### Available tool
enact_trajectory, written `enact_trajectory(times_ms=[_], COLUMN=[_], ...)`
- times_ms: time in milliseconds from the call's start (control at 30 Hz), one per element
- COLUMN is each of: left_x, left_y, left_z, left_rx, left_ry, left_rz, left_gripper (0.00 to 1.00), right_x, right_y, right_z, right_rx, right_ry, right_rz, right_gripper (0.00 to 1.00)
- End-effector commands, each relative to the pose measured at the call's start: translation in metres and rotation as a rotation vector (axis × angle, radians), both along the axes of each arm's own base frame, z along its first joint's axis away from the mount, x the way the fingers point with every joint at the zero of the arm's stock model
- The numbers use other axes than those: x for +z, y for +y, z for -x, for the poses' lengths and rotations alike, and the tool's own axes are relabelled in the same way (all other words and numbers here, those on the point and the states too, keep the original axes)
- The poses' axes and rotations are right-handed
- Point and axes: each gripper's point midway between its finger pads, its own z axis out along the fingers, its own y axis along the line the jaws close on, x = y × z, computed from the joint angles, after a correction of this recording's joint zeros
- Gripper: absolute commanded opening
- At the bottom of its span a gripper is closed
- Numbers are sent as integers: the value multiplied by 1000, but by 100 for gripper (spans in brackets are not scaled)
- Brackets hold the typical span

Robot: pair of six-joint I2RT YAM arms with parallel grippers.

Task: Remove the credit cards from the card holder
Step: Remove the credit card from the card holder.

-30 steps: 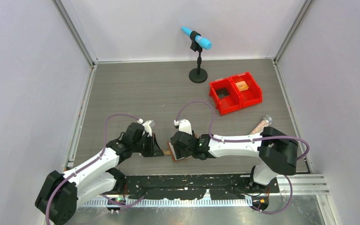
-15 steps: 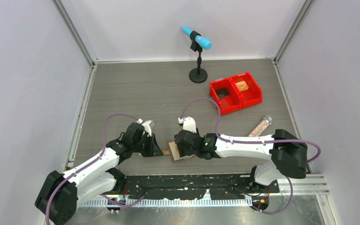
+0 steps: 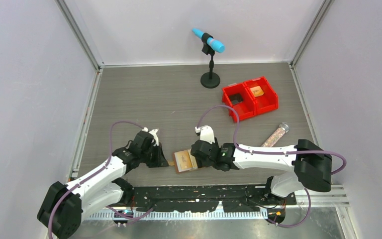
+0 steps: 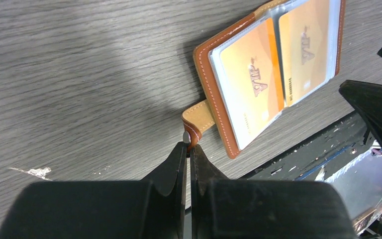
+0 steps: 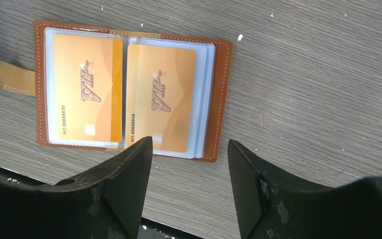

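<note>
The card holder (image 3: pixel 184 162) lies open and flat near the table's front edge, a brown leather bi-fold with pale blue-grey sleeves. Two orange VIP credit cards (image 5: pixel 87 94) (image 5: pixel 161 97) sit in its sleeves. It also shows in the left wrist view (image 4: pixel 273 64). My left gripper (image 4: pixel 188 144) is shut on the holder's small tab (image 4: pixel 199 117) at its left edge. My right gripper (image 5: pixel 189 144) is open and empty, just off the holder's right half, touching nothing. In the top view the left gripper (image 3: pixel 165 162) is left of the holder and the right gripper (image 3: pixel 195 158) is at its right.
Two joined red bins (image 3: pixel 250 98) stand at the back right, one with a small orange item. A blue microphone on a black stand (image 3: pixel 210 59) is at the back. A clear tube of beads (image 3: pixel 276 133) lies to the right. A black rail (image 3: pixel 204 196) runs along the front edge.
The card holder has gone from partly covered under the right gripper to lying open with its cards showing. The right gripper has drawn back to the right. The left gripper stays on the tab.
</note>
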Motion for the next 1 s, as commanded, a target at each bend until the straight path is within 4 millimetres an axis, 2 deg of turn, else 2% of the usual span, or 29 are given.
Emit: enact_trajectory(times_ms=[0, 100, 300, 467, 600, 700, 967], left_x=[23, 32, 57, 80, 90, 89, 69], left_y=[-6, -8, -11, -27, -46, -58, -79], left_z=[-15, -16, -20, -20, -23, -26, -39], left_rx=[-1, -4, 6, -29, -50, -58, -57], left_ry=[-65, -74, -120, -142, -146, -128, -80], left_rz=[19, 32, 74, 170, 289, 347, 409], left_gripper=[4, 8, 26, 36, 36, 36, 34], right_x=[13, 19, 27, 27, 19, 16, 3], right_y=[-1, 3, 21, 24, 25, 27, 26], right_z=[-6, -7, -11, -18, -23, -27, -34], right_rx=[-32, -18, 43, 57, 56, 53, 40], right_ry=[-39, -44, -25, 17, 61, 73, 113], right_rz=[-28, -43, -142, -243, -316, -364, -428], right_gripper=[64, 64, 56, 48, 41, 39, 34])
